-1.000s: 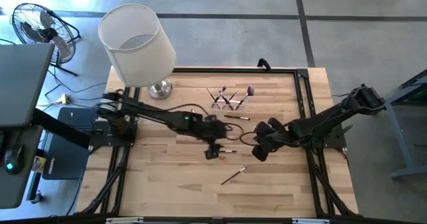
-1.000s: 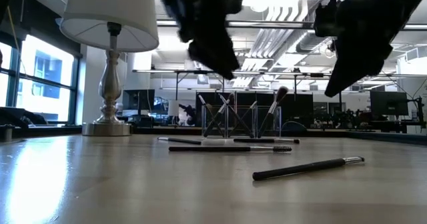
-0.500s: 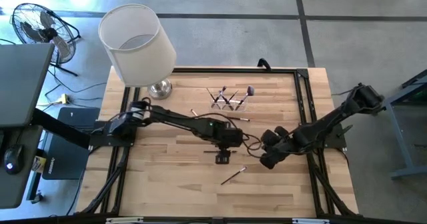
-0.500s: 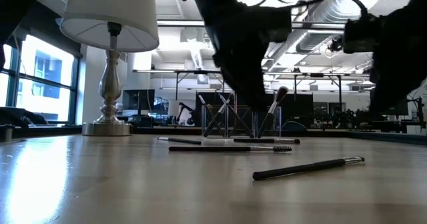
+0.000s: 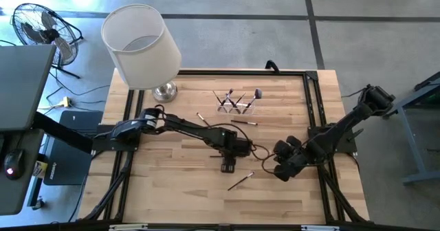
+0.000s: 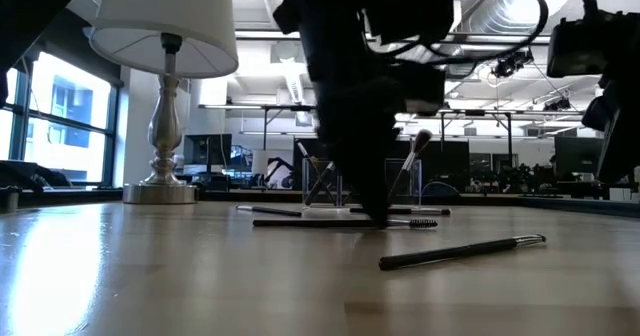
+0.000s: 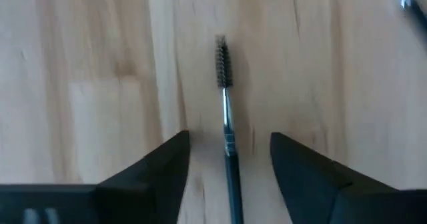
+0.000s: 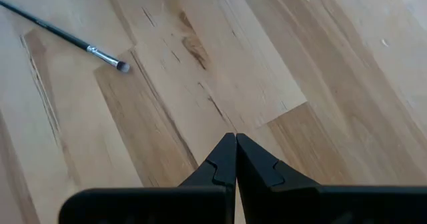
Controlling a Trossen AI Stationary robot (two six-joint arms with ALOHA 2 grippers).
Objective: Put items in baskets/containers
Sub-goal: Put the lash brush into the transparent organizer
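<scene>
Open left gripper [image 7: 227, 159] jaws straddle, ungripped, a slim dark silver-ferruled spoolie brush [image 7: 225, 121]; closing off-centre could roll it away.

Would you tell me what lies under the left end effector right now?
A spoolie brush lies on the table between the open left end effector; its handle end is cut off in the left wrist view.

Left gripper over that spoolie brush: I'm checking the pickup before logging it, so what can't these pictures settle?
- Low view: left gripper hides the spoolie brush middle.
- Left wrist view: handle cut off by the edge; contact unclear.
- High view: clear holder too small to count brushes.
</scene>
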